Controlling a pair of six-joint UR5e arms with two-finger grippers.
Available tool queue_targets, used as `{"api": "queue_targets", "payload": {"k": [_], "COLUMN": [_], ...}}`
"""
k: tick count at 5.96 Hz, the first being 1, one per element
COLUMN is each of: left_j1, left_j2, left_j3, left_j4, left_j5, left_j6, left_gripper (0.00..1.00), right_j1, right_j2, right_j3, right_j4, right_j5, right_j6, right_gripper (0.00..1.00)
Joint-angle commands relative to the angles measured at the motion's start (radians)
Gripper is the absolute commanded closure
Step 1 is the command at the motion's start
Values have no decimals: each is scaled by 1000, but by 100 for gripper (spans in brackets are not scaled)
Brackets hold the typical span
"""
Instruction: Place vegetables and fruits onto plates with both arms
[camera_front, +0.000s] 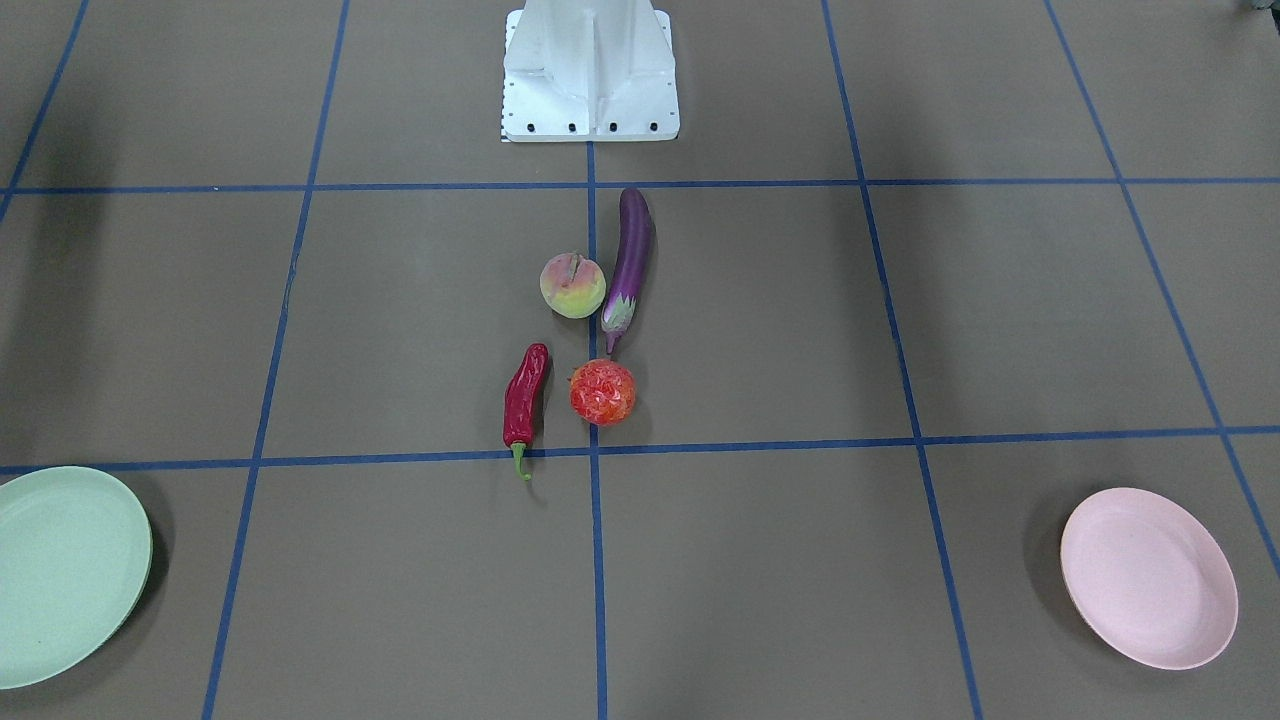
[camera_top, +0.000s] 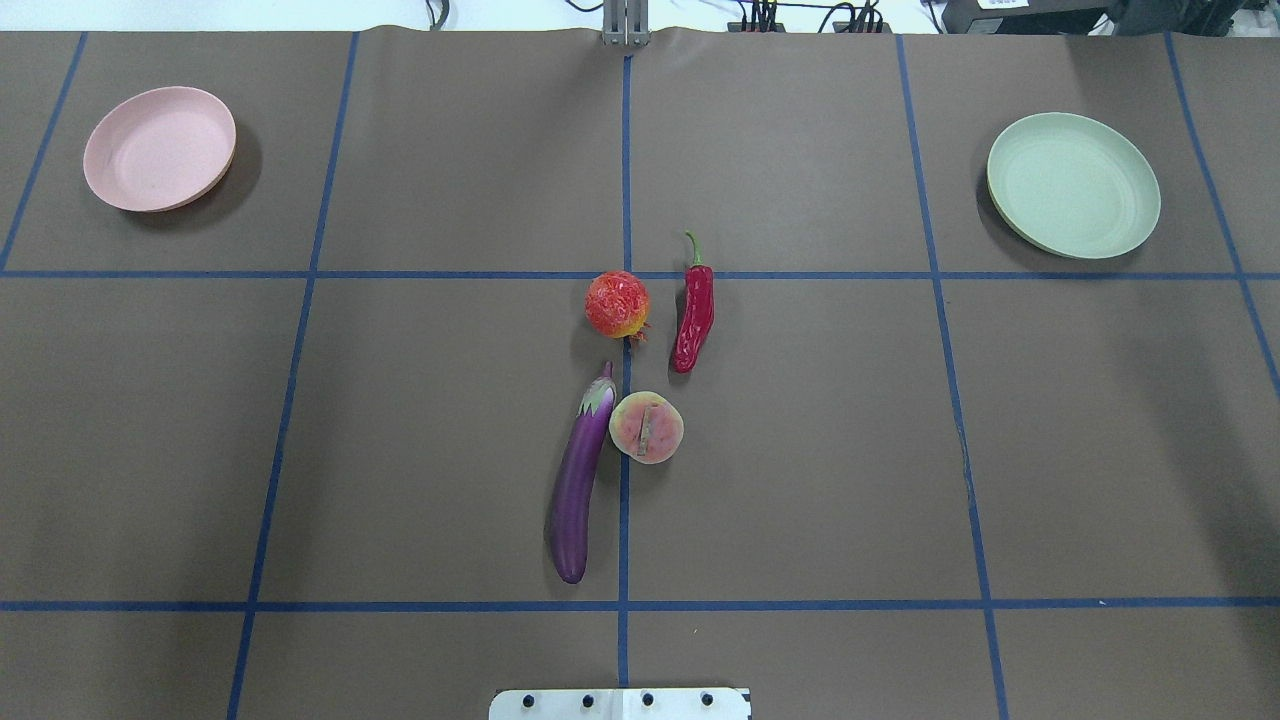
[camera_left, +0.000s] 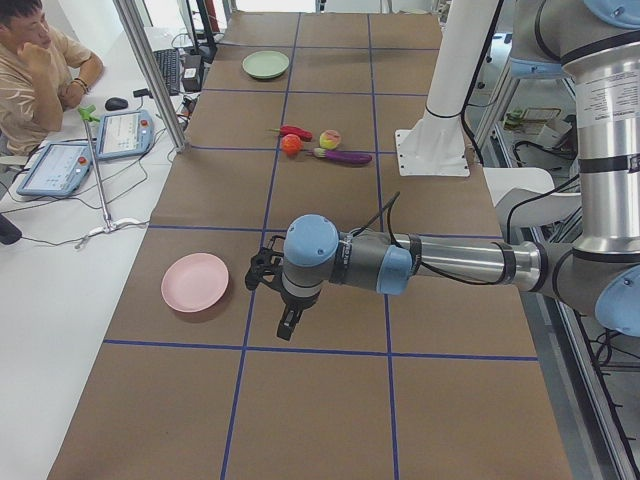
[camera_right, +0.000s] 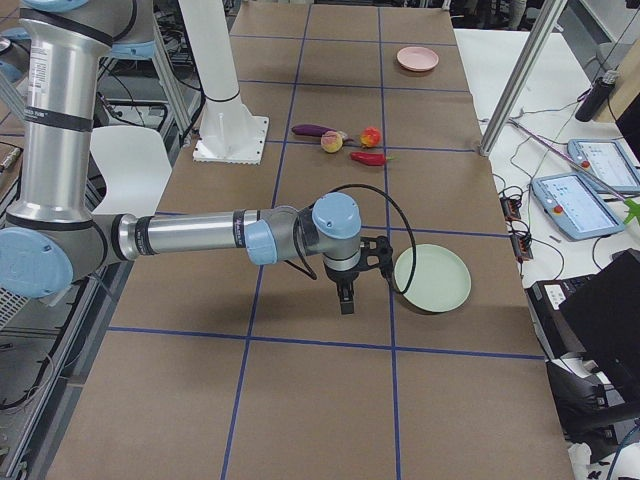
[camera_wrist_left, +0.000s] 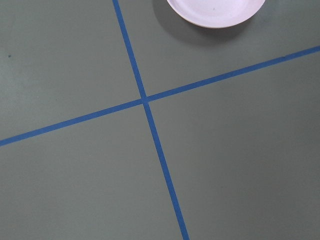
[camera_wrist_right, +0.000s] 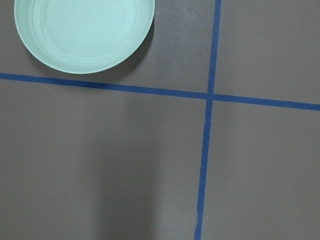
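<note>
Brown tabletop (camera_top: 400, 450) carries all four items bunched at its middle, none yet on a plate. The purple eggplant (camera_top: 577, 490) lies lengthwise with the peach (camera_top: 646, 428) just beside its stem end, and beyond them sit the bumpy red-orange fruit (camera_top: 616, 303) and the red chili (camera_top: 694, 315), near each other but apart. The pink plate (camera_top: 160, 148) sits at the far corner on the robot's left and the green plate (camera_top: 1073, 185) at the far right, both bare. I judge the task to be at its very start, with the first pick not yet made. The left arm (camera_left: 450, 262) stretches out low and nearly level, wrist bent so that the left tool (camera_left: 287, 328) points down above the tabletop near the pink plate. The right arm (camera_right: 190, 235) mirrors it, the right tool (camera_right: 346, 303) hanging just beside the green plate. I cannot tell whether either tool is wide or narrow; since all four items lie on the tabletop, neither holds one. Next, each arm would need to swing inward to the cluster, the left likely to the eggplant and the right to the chili, minding how close the neighbours lie.
</note>
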Motion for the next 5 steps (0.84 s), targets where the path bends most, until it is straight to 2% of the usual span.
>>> {"api": "queue_targets", "payload": {"k": [1,3,4,5], "left_j1": [0,0,-2,0], "left_j2": [-9,-11,-11,-11], "left_j3": [-9,-15,-12,-3], "left_j4": [-7,-11,-53,-105], "left_j5": [0,-20,-20,-20], "left_j6": [-1,-1,-1,-1], "left_gripper": [0,0,0,0], "right_j1": [-20,-83,-129,-184], "right_j2": [9,106,169,247], "right_j3": [-4,-7,-7,1], "right_j4": [8,26,29,31], "right_j5": [-3,13,45,50], "right_j6": [-8,6,73,239], "right_gripper": [0,0,0,0]}}
